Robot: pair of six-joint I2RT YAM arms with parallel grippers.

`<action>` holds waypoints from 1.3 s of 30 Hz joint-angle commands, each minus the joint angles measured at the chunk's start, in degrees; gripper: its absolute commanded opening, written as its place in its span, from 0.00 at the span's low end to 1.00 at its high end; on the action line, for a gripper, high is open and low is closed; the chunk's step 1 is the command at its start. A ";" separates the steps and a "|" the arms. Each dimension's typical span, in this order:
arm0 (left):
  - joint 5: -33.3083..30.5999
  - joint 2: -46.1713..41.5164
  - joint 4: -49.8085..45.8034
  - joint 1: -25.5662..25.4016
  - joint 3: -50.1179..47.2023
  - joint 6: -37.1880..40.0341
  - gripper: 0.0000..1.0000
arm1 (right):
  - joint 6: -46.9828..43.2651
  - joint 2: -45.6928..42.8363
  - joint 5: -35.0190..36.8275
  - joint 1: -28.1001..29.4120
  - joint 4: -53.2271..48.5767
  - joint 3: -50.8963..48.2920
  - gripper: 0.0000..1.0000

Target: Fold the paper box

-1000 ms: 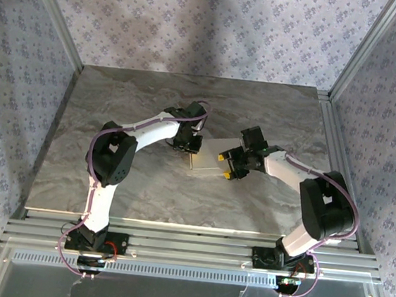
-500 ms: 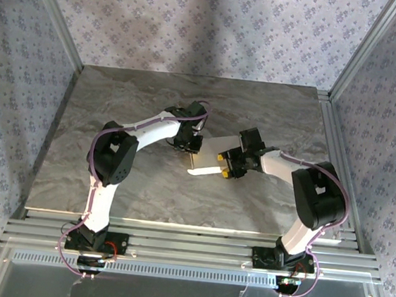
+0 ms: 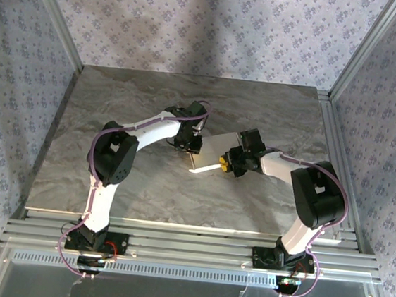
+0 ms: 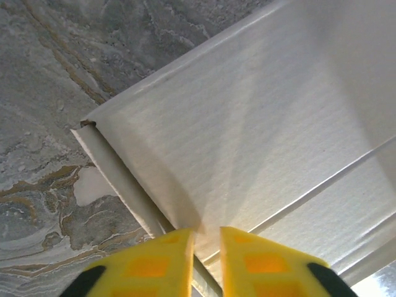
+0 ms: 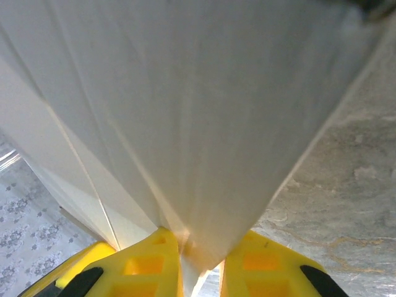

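White paper box (image 3: 210,154) rested on the table (image 3: 109,182); left gripper (image 4: 207,238) and right gripper (image 5: 201,250) each pinched an edge.

Robot lab test cell, marble-look table (image 3: 144,185) boxed in by aluminium extrusion posts (image 3: 56,16) and patterned wall panels (image 3: 197,21), slotted rails (image 3: 188,241) along the near edge, left arm (image 3: 150,131) and right arm (image 3: 275,165) bolted to them, purple cables (image 3: 91,192) running loose

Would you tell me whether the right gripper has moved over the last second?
Yes. In the top view the right gripper has shifted slightly left, away from the right edge of the table, and closed on the paper box.
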 commanded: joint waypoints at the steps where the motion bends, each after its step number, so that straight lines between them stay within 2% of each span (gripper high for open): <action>1: 0.61 -4.88 -1.93 -0.04 1.86 -2.54 0.27 | -0.74 0.07 3.16 0.38 -5.62 -0.05 0.09; 4: 2.30 -8.55 -0.81 0.57 0.06 -6.27 0.33 | -0.88 0.17 3.11 0.43 -6.44 0.91 0.06; 12: 6.79 -11.39 3.19 1.18 -7.99 -11.86 0.30 | -1.48 -0.09 3.47 0.62 -9.85 3.42 0.03; 19: 5.74 -12.67 4.09 0.91 -12.97 -20.37 0.30 | -2.14 -0.14 3.63 0.60 -13.37 5.78 0.03; 28: 4.16 -14.77 10.18 -0.71 -18.20 -32.98 0.30 | -1.96 0.21 3.43 0.71 -16.41 8.45 0.02; 34: 0.80 -20.37 13.63 0.22 -21.66 -38.08 0.40 | -2.96 0.16 3.17 0.51 -21.09 12.20 0.00; 39: 3.04 -23.72 20.31 1.93 -25.66 -43.10 0.44 | -2.35 -0.25 2.95 0.28 -23.86 13.76 0.00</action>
